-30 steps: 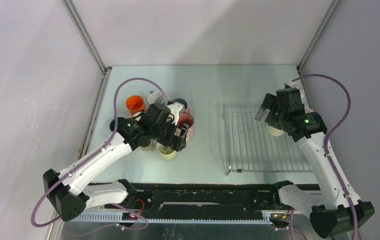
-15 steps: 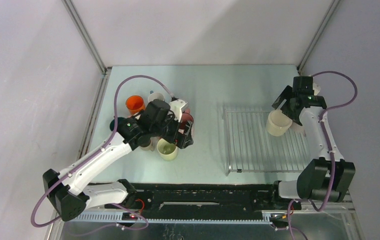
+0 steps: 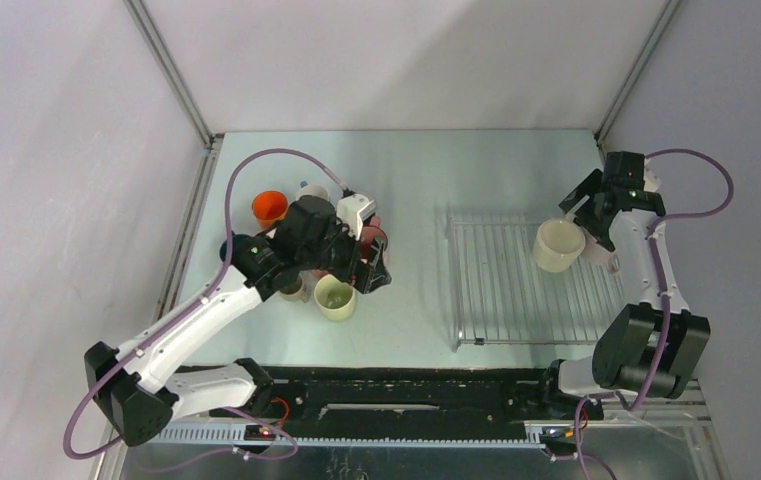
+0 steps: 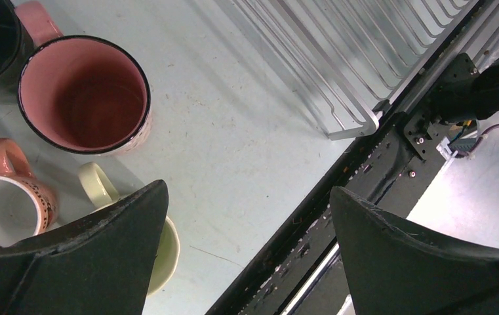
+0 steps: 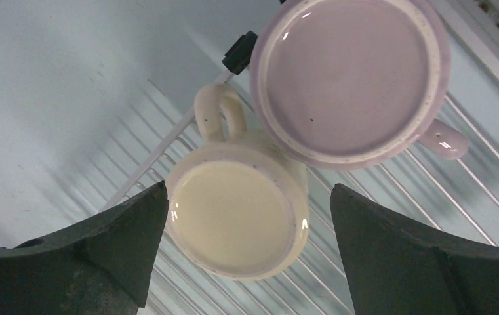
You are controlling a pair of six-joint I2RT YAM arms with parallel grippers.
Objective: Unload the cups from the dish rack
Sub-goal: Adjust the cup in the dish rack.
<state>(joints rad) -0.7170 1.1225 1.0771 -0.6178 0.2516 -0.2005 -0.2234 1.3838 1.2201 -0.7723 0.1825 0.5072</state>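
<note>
Overhead, pale green table (image 3: 416, 170), plain grey walls (image 3: 396, 60), dish rack (image 3: 501, 290) right.

Lab test cell, white panels (image 3: 56, 150), aluminium frame (image 3: 171, 75)

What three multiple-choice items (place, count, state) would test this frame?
1. Where does the pale cream ceramic mug stand? A on the silvery wire dish rack; B beside the orange ceramic mug; C in the left tool.
2. How many mugs are on the rack? A none; B two; C five.
3. The right tool is: A open; B shut on the cream mug; C shut on the rack.
Key: A, rack bars show beneath it; B, the cream mug and a lilac speckled ceramic mug; A, its fingers stand wide apart.
</note>
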